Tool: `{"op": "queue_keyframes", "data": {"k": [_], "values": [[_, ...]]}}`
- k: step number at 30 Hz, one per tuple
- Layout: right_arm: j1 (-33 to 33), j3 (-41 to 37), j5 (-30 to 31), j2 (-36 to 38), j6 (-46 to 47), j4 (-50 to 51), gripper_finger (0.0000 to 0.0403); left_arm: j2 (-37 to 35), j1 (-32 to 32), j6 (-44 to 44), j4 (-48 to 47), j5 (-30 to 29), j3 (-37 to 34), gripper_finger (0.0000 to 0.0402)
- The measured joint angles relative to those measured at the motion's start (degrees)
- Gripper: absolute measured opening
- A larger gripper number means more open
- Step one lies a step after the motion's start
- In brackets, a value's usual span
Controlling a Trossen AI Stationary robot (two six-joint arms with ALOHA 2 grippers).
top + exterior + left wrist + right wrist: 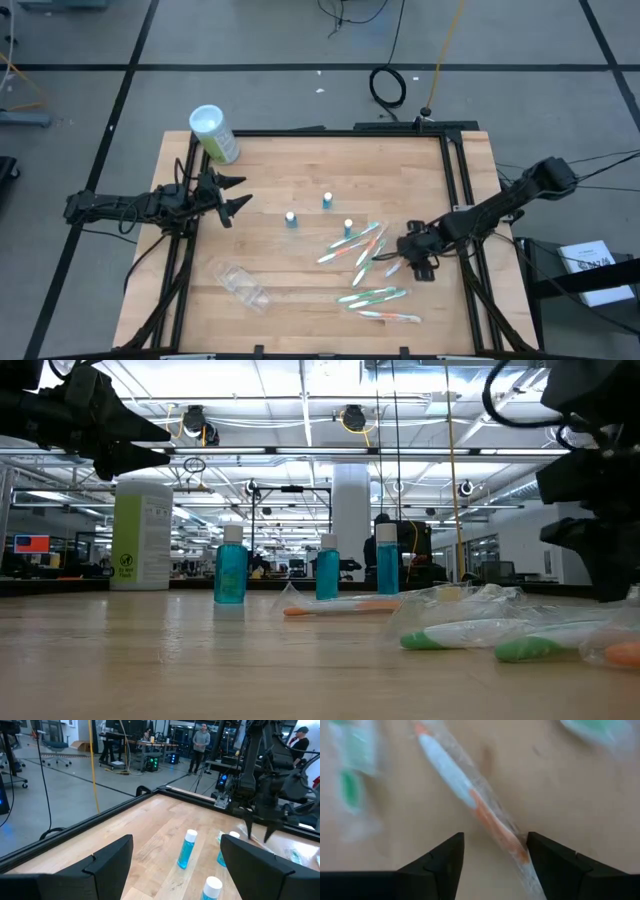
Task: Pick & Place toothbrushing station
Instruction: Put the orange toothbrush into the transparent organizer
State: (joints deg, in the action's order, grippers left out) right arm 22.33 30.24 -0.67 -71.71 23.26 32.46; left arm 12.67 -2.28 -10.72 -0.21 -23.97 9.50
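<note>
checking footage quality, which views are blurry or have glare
Right wrist view: motion-smeared, the orange toothbrush between the right gripper fingers is soft. Low view: the nearest wrapped toothbrushes are out of focus, ceiling lights glare. High view and left wrist view: evenly lit, white-capped blue bottles sharp.

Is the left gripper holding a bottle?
No. In the high view the left gripper hangs open and empty near the table's left edge, apart from the three blue bottles standing mid-table.

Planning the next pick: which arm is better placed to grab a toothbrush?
Right, probably. The right gripper hangs low over the toothbrushes, an orange toothbrush between its open fingers. The left gripper waits open, far across the table.
</note>
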Motion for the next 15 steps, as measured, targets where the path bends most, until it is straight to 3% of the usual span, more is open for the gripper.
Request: {"op": "queue_keyframes", "data": {"k": [5, 10, 12, 15], "values": [[-1.0, -0.1, 11.0, 0.9, 1.1, 2.2, 0.0208, 0.0, 0.0, 0.0, 0.0, 0.0, 0.0, 0.0308], [-2.3, -0.6, 31.0, 2.7, -1.3, -1.6, 0.0207, 0.0, 0.0, 0.0, 0.0, 0.0, 0.0, 0.0308], [-2.5, -0.4, 32.2, 4.5, -1.4, -5.5, 0.0208, 0.0, 0.0, 0.0, 0.0, 0.0, 0.0, 0.0308], [-3.3, -0.4, 27.7, 6.1, -1.0, -12.3, 0.0207, 0.0, 0.0, 0.0, 0.1, 0.0, 0.0, 0.0308]]}}
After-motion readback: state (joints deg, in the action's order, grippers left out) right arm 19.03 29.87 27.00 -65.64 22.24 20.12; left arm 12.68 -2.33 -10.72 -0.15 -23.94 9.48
